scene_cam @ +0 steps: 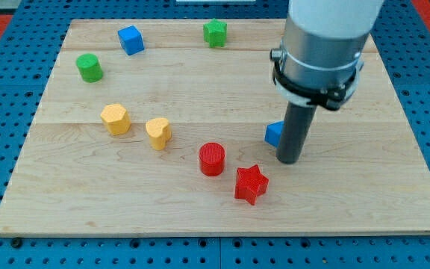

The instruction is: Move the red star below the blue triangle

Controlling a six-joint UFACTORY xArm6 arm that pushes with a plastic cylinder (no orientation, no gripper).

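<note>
The arm carried no jaws: its end effector was a plain dark rod with nothing to spread or pinch, and its tip rested on the worktop, holding nothing. The rod stood just to the view's right of the blue triangle, touching or nearly touching it and hiding most of that block, so only its left portion showed. A broad grey cylinder with a dark clamp ring sat above the rod and ran out of the view's top.

Taking the blue triangle as the landmark, the red star lay toward the view's bottom and slightly to the view's left of it, near but clearly apart, and also apart from the tip, which stood above and to the right of the star. The red cylinder sat to the lower left of the triangle, just beside the star without touching it. Farther left of the triangle lay the yellow heart, and beyond that a yellow block of roughly hexagonal shape. Well away toward the view's upper left stood the green cylinder and the blue cube. A green block of star-like outline sat near the worktop's far edge, above and left of the triangle.
</note>
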